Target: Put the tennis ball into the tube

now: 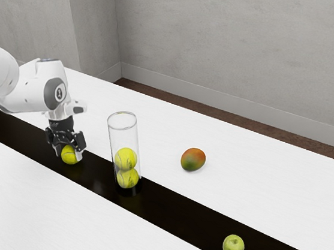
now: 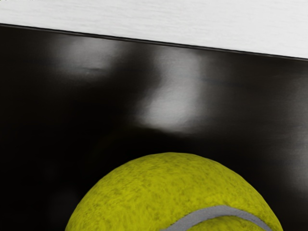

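The black gripper (image 1: pixel 67 142) is low at the tennis ball (image 1: pixel 70 154), which sits low at the dark strip, left of the tube in the exterior view. Whether the ball is gripped cannot be told. In the wrist view the same ball (image 2: pixel 168 192), yellow with a grey seam, looms large at the lower edge. Upright on the strip stands the clear tube (image 1: pixel 113 137), open at its top. Inside it two yellow balls are stacked, an upper ball (image 1: pixel 126 158) above a lower ball (image 1: pixel 127 179).
On the white table (image 1: pixel 160 130), a red-green mango (image 1: pixel 193 159) lies beyond the tube, toward the exterior view's right. A green apple (image 1: pixel 233 246) rests on the dark strip (image 1: pixel 187 209) near the lower right. A grey wall (image 1: pixel 236 48) rises behind the table.
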Robot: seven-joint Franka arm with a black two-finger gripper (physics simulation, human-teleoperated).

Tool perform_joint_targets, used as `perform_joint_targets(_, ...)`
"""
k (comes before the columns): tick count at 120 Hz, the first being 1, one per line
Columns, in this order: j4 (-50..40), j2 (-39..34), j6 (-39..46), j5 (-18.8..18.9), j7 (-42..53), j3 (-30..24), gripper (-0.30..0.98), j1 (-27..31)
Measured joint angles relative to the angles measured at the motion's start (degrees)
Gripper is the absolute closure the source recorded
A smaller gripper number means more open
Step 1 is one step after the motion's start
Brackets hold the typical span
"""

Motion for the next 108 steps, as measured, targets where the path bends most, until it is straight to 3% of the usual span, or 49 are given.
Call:
perform_joint_targets(32, 0.2, 0.6, 1.0, -0.4, 2.2, -0.8, 0.01, 0.0)
perform_joint_targets(73, -0.1, -0.3, 1.9, -1.1, 3.4, -0.9, 0.34, -0.1)
perform_joint_targets(92, -3.7, -8.0, 1.7, 0.1, 2.4, -0.8, 0.43, -0.9)
perform_joint_targets(108, -4.8, -18.0, -1.8, 4.4, -0.7, -0.8, 0.45, -3.3)
